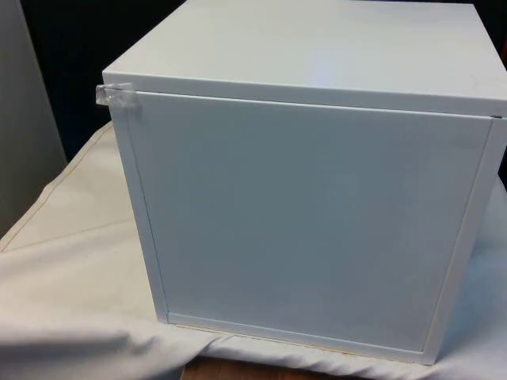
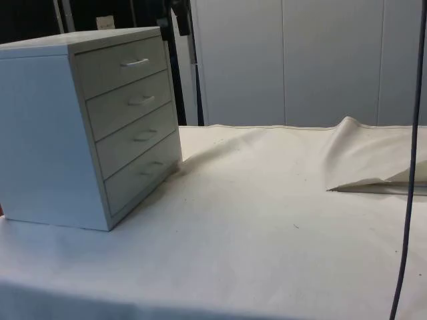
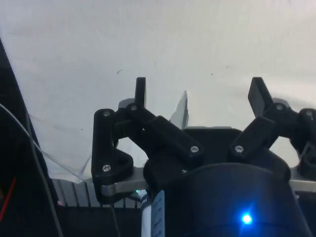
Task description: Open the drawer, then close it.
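in the front view, from its left to its right: white cloth [image 1: 71, 261] rumpled and draped over the table, then a white chest of drawers [image 1: 309, 214] taking up most of the frame, plain back panel turned to the camera. a scrap of clear tape [image 1: 117, 96] stuck at the upper corner of that panel on the front view's left. a sliver of wooden table edge [image 1: 238, 370] peeking out under the cloth, below the chest.

in the side view, again from left: same chest of drawers [image 2: 40, 133] standing on the cloth near the table's end, plain side panel facing the camera, drawer fronts turned towards the open stretch of table. four drawers stacked one above another, each with a small handle: top drawer [image 2: 123, 65], second drawer [image 2: 130, 102], third drawer [image 2: 137, 139], bottom drawer [image 2: 143, 175]. all four flush with the carcass, none pulled out. further right, bare cloth [image 2: 267, 213], then a raised fold of cloth [image 2: 367, 157], then a dark cable [image 2: 408, 167] hanging down the frame's edge.

in the wrist view, gripper [image 3: 200, 96] above plain white cloth [image 3: 158, 39], two black fingers [image 3: 140, 94] spread wide apart, nothing between them, nothing touched.
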